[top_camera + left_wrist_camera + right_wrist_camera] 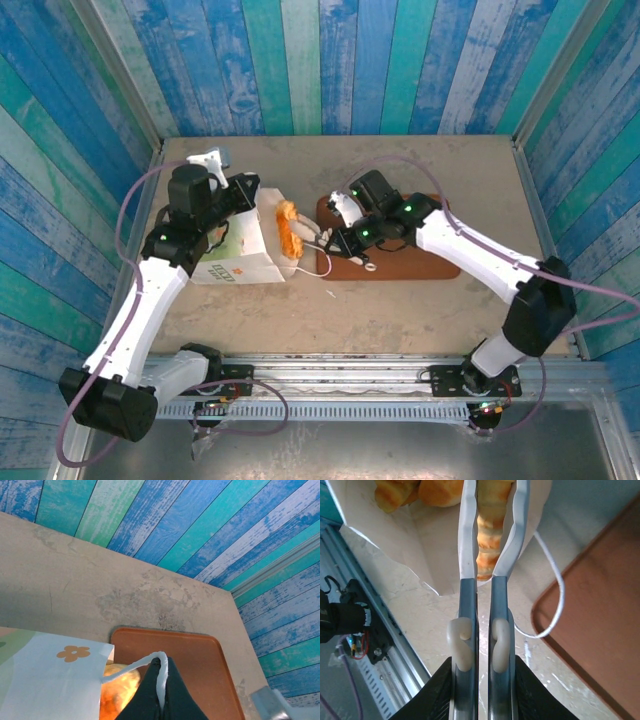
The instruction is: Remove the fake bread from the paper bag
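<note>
The white paper bag (240,258) lies on its side with its mouth facing right, and golden fake bread (290,228) shows at the opening. My left gripper (162,682) is shut on the bag's white cord handle (127,669), with a glossy bun (119,686) just below it. My right gripper (485,680) is shut on metal tongs (468,555). The white tong tips reach into the bag mouth and clamp a ridged roll (487,535). Two more pastries (440,490) lie deeper inside the bag (420,535).
A flat brown tray (425,268) lies to the right of the bag, under my right arm. The bag's other cord loop (559,605) trails over the table towards the tray (600,630). Blue plank walls close in the table, and a metal rail runs along its near edge.
</note>
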You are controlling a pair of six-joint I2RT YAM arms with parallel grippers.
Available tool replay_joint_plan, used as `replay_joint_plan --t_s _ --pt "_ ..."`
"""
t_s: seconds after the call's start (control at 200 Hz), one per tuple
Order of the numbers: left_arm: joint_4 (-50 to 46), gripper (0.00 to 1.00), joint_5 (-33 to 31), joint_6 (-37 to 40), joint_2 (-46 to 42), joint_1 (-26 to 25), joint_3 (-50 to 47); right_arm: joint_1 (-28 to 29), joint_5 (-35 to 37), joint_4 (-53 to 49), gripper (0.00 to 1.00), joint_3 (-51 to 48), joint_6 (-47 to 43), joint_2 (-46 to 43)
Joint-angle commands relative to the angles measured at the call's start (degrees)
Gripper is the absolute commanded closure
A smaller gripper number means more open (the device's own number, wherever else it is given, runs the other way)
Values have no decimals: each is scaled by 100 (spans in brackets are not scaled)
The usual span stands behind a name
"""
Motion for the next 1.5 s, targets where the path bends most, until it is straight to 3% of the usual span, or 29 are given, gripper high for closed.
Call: replay_joint_plan --t_s 0.0,0.15,0.361,0.571,0.741,0.831,1.097,1.498 --pt "498 100 177 -177 90 -9 -77 13 801 -340 72 85 -311 -637" --pt "634 100 378 -295 268 -9 -51 -222 2161 -718 73 -243 -333 -1315" --pt "525 100 385 -194 315 -9 8 -1424 2714 -1470 72 -692 -181 -1789" --pt "498 100 201 -113 120 -9 -57 -1648 3833 -2353 69 -677 -72 -1466" --pt "483 100 199 -118 73 -10 -71 -1633 3417 -2771 68 -422 -152 -729" --pt "449 100 176 -109 34 -9 -79 -1598 2795 -2793 67 -400 -332 -377" --pt "341 100 11 -20 -42 -9 -62 -1310 1687 -2477 61 -338 -505 -76" --pt "333 100 68 -14 15 -11 -71 -1648 1802 -2581 52 -208 -866 -407"
